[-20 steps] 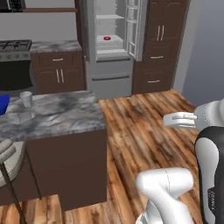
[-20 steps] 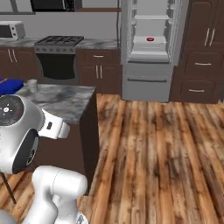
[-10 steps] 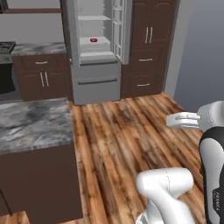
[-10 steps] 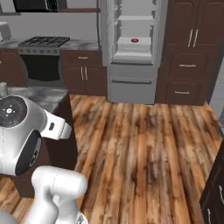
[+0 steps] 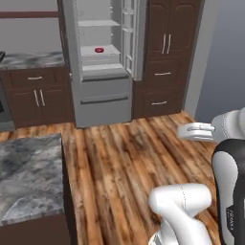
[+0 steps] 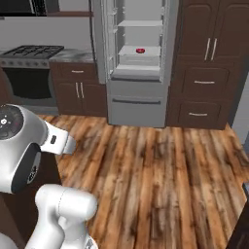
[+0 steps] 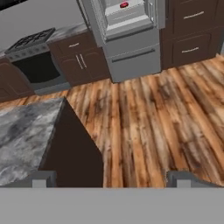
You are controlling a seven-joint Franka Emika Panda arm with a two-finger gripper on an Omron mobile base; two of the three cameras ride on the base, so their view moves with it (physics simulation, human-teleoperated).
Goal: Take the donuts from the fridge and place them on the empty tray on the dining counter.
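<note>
- Hand view puts the red-frosted donut (image 7: 124, 5) way up ahead of your gripper (image 7: 111, 178), well apart across the wood floor (image 7: 148, 118).
- It's on a shelf inside the open fridge (image 6: 138, 63).
- Jaws are wide, holding nothing.

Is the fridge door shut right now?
No: in the right base view the fridge stands open, its white shelves showing, and a red-frosted donut sits on one of them.
</note>
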